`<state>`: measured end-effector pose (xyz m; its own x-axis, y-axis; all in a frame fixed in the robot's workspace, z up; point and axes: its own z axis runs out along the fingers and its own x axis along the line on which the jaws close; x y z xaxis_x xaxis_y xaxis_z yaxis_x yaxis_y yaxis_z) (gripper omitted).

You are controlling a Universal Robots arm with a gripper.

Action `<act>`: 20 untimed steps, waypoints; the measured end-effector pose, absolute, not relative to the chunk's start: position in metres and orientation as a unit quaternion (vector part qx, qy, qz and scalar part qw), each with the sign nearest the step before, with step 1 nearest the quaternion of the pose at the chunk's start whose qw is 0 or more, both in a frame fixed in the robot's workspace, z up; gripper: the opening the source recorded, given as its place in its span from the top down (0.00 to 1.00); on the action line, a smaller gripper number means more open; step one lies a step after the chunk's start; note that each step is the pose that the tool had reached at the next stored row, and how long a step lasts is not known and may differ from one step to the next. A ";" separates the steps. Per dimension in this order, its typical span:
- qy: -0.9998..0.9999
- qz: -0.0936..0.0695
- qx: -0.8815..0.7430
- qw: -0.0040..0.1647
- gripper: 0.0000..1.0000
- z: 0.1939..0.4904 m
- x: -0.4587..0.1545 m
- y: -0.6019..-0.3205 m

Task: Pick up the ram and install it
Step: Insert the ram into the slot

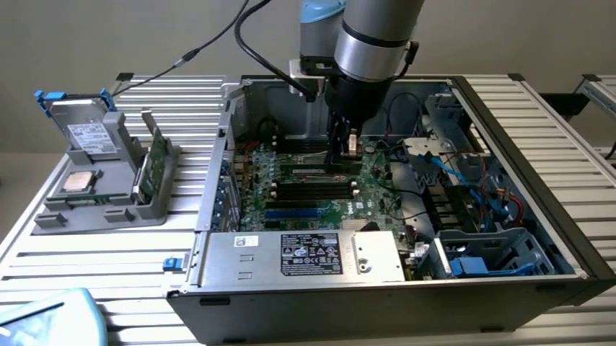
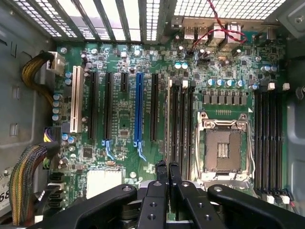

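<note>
The gripper (image 2: 165, 166) is narrowed almost shut on the ram (image 2: 167, 119), which shows edge-on as one thin pale strip running out from the fingertips. It lies parallel to and just beside a bank of three black slots (image 2: 182, 119) on the green motherboard (image 2: 124, 119). Whether it is seated cannot be told. In the exterior view the gripper (image 1: 342, 155) is down inside the open computer case (image 1: 539, 144). On the tabletop (image 1: 97, 245), a grey holder (image 1: 106, 209) carries one spare green stick (image 1: 154, 166) standing on edge, one square processor chip (image 1: 77, 182) and one labelled drive (image 1: 86, 133).
</note>
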<state>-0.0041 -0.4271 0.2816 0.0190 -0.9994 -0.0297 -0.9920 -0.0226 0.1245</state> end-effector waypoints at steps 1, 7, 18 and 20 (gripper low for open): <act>-0.698 -0.054 0.713 0.035 0.87 0.280 -0.004 -0.427; -0.698 -0.053 0.713 0.035 0.87 0.269 -0.004 -0.425; -0.698 -0.052 0.713 0.036 0.87 0.249 -0.008 -0.419; -0.698 -0.052 0.713 0.036 0.87 0.245 -0.008 -0.419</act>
<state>-0.0081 -0.4186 0.2453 0.0189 -0.9995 -0.0233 -0.9920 -0.0217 0.1246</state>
